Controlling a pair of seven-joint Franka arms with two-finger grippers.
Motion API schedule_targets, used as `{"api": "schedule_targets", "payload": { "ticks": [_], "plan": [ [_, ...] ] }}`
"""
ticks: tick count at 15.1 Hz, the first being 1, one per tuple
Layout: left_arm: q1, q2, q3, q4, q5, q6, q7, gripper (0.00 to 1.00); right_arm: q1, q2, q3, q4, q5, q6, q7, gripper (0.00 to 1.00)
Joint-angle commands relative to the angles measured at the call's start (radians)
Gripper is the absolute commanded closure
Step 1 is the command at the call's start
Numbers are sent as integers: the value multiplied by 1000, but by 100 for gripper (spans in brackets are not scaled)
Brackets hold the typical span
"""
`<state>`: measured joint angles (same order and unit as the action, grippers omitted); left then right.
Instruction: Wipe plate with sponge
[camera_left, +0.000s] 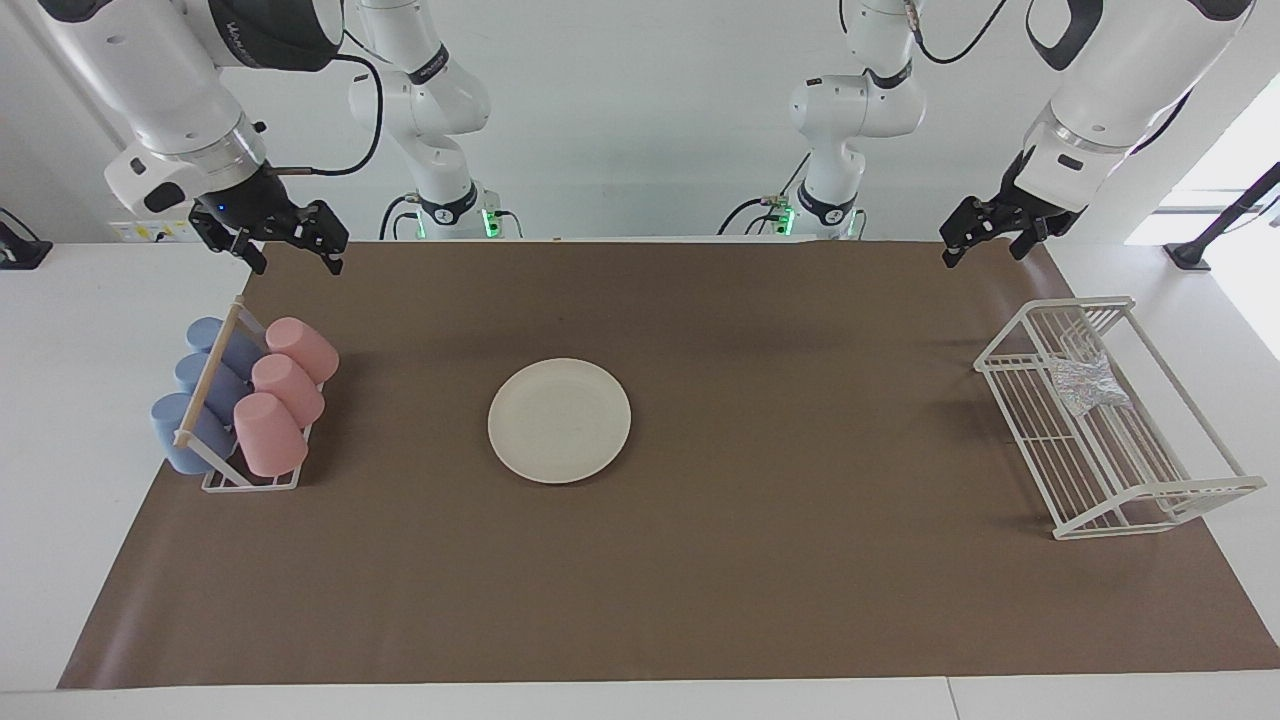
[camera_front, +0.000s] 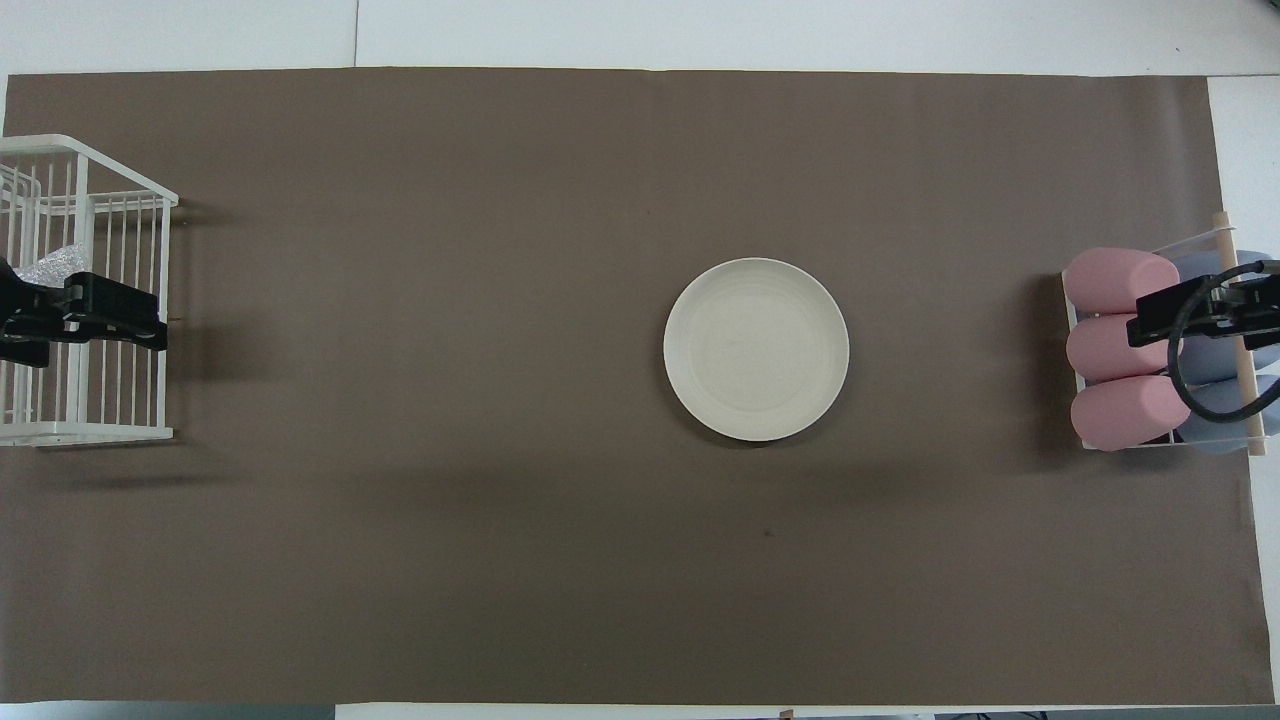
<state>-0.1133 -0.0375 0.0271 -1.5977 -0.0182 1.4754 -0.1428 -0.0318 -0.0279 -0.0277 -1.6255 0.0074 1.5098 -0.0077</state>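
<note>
Both pincers hang empty with fingers apart. The left gripper (camera_left: 985, 243) is above the rack (camera_left: 1010, 350) holding the sponge (camera_left: 1088, 385); reaching down, it could snag wires. The plate (camera_left: 559, 420) lies mid-mat, between it and the right gripper (camera_left: 295, 250).

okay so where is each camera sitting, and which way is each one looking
Facing view: high across the table, looking at both arms, left gripper and right gripper open and raised.
Overhead view: above the robots' end, looking steeply down; only grippers show.
Shared: round cream-white plate, silvery crumpled sponge in white wire rack, pink and blue cups.
</note>
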Motion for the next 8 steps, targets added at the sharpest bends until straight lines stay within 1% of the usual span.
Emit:
{"api": "schedule_targets", "payload": {
  "ticks": [1,8],
  "plan": [
    [7,-7,-4,-4,15,11,8,0,-7,-9,6,-8,-6,-8,3,0],
    [27,-12,-3,-10,7,14,2,0,-13,-9,6,-10,-6,-13,3,0]
  ]
}}
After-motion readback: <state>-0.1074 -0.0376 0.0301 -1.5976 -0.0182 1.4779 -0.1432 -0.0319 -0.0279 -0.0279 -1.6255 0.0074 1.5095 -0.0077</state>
